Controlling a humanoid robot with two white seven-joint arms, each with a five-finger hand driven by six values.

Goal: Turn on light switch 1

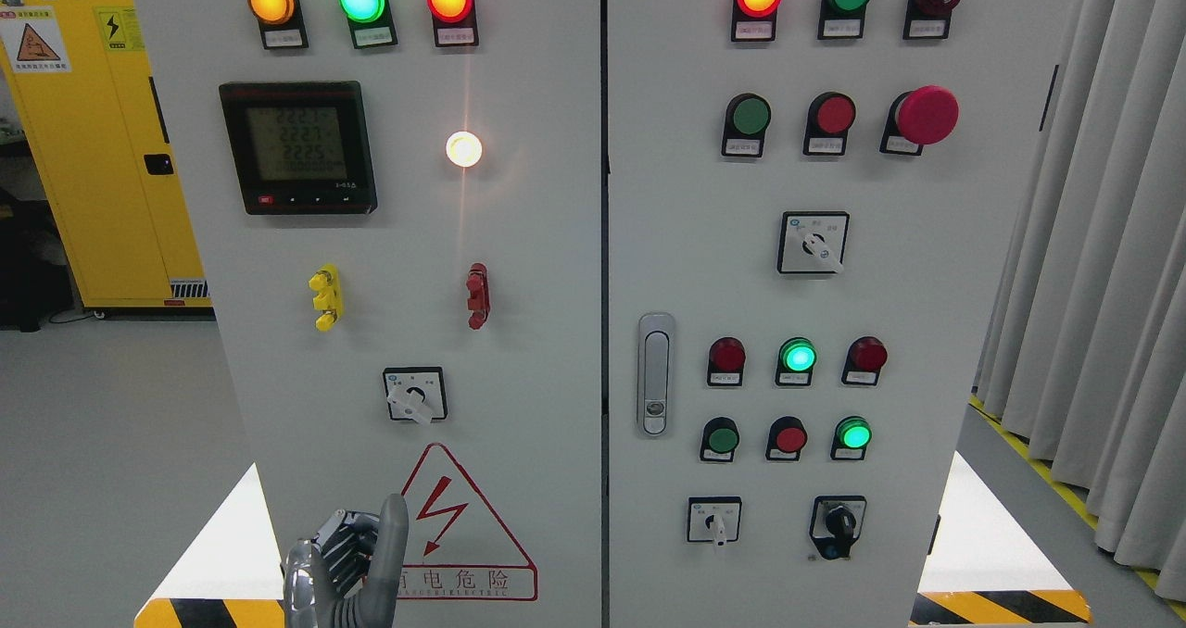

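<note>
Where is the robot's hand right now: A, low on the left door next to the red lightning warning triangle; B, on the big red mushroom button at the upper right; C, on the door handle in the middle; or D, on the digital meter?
A: the left hand is raised at the bottom of the left door, beside the warning triangle, below the rotary switch.

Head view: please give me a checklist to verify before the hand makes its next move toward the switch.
1. Left hand in view, low before the left panel: ok.
2. Hand holds nothing: ok.
3. Hand touching the rotary switch above it: not ok, it is well below.
4. Path up to that switch free; only the warning triangle lies between: ok.
5. Which control is "light switch 1": cannot tell, labels unreadable.
6. Right hand in view: not ok.
</note>
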